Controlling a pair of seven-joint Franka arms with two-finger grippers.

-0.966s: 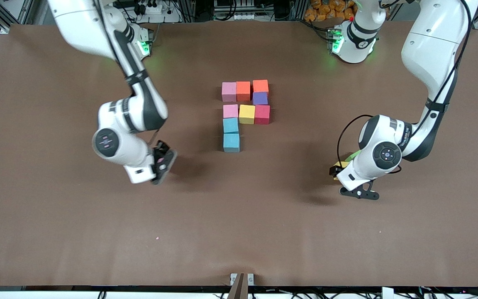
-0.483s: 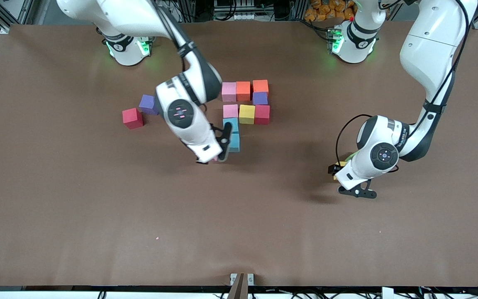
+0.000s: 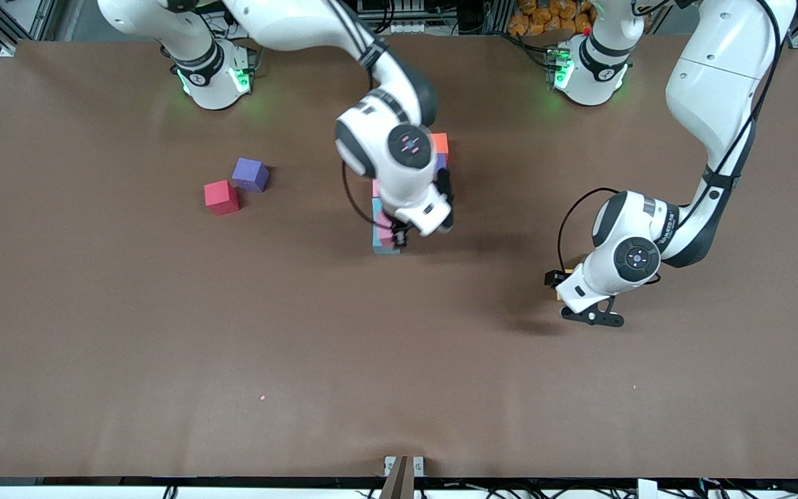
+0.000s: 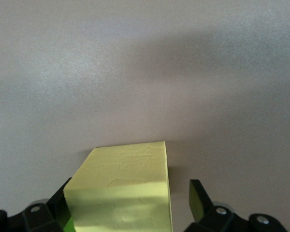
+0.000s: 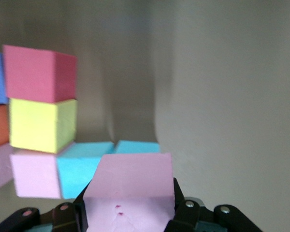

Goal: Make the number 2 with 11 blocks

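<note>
My right gripper [image 3: 395,235] [image 5: 129,195] is shut on a pink block [image 5: 128,186] [image 3: 385,232] and hangs over the two light blue blocks [image 5: 82,164] at the near end of the block group. Beside those lie a pink block [image 5: 34,179], a yellow one [image 5: 38,123] and a crimson one [image 5: 38,72]. The arm hides most of the group in the front view, where an orange block [image 3: 440,142] still shows. Toward the left arm's end of the table, my left gripper [image 3: 572,299] [image 4: 128,193] stands open around a second yellow block [image 4: 121,188] resting on the table.
A red cube [image 3: 221,197] and a purple cube [image 3: 250,174] lie loose toward the right arm's end of the table, close together. The brown table [image 3: 399,360] is bare nearer the front camera.
My right arm has swung from the right arm's end of the table to over the block group, carrying the pink block and uncovering the red and purple cubes. The left arm has hardly moved.
</note>
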